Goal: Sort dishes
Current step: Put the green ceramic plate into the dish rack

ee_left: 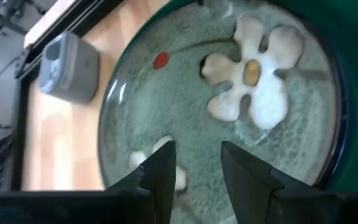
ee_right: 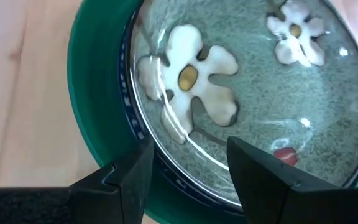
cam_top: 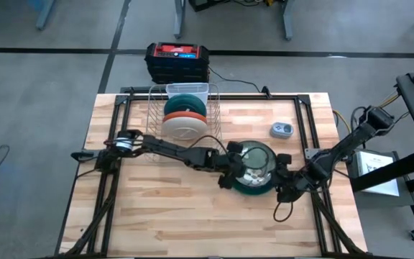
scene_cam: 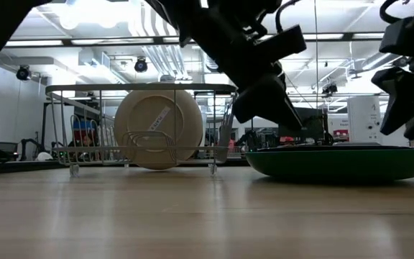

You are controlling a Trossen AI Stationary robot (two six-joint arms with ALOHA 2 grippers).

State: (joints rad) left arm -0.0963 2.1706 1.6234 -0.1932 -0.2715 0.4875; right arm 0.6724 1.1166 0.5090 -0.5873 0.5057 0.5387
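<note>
Flowered plate [cam_top: 253, 162] nested in large green plate [cam_top: 251, 188], flat on table [cam_top: 157, 208] near right-hand middle. Left gripper [cam_top: 228, 175] and right gripper [cam_top: 284, 184] parted at opposite rims, grasping nothing, apparently poised to lift. Sorted plates [cam_top: 183, 119] upright in rack [cam_top: 214, 108] behind.

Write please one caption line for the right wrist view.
Right gripper with open jaws above a flower-patterned plate resting in the larger dark green plate.

Overhead looking down, low table-level, both wrist views close on flowered plate [ee_left: 229, 106]
</note>
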